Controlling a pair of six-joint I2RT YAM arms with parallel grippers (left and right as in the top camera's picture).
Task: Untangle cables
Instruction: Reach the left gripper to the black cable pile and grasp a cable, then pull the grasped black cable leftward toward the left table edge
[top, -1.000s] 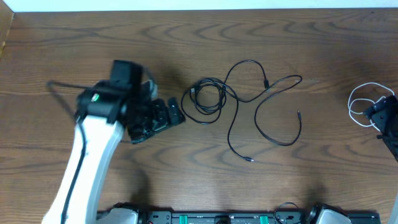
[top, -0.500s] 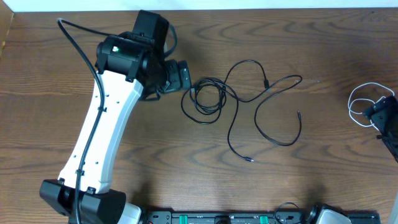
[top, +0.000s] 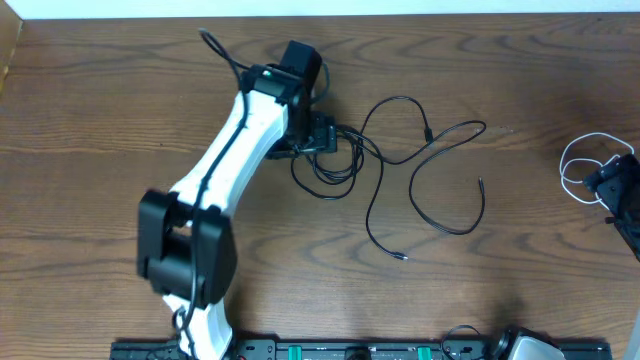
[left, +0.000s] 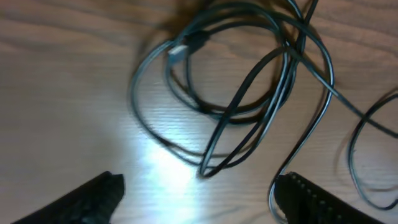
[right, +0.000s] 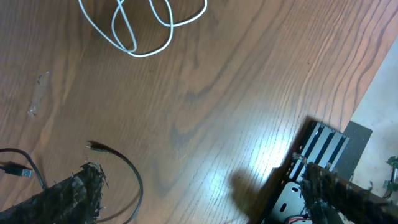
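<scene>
Tangled cables (top: 352, 168) mid-tabletop (top: 100, 220), left gripper (top: 328, 136) over the tangle's left coil, a separate looped cable (top: 564, 172) far right of the tangle, right gripper (top: 612, 186) farther right still.

Black cable coil (top: 332, 172) partly under left arm (top: 236, 134), white cable (right: 133, 55) cut by top edge in right wrist view

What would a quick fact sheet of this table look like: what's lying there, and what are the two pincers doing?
surface: wooden table
black cables: thin cords looped over one another in a tangle, with loose strands trailing to the right
plug end: lies inside the tangle
white cable: loose loops at the far right, apart from the black ones
left pincer: open, over the black tangle, holding nothing
right pincer: open, near the white cable, holding nothing
</scene>
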